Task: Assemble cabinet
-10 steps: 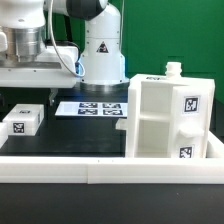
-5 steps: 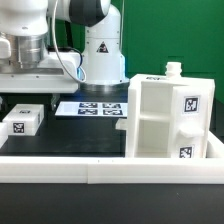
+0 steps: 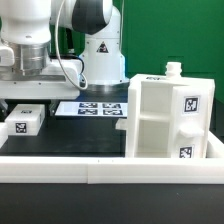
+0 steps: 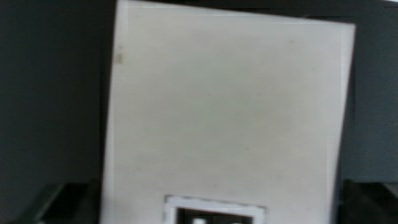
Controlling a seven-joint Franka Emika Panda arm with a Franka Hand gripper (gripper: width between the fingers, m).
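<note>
The cabinet (image 3: 165,118) stands at the exterior view's right while the claw (image 4: 217,200), spread wide, hangs over a loose white panel (image 4: 222,110); I'd square it to the long edges before closing.

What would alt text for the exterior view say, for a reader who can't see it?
A large white cabinet body with square tags stands at the exterior view's right on a black table; a small tagged white panel lies at the left beneath the robot arm, with the marker board between them, farther back.
</note>
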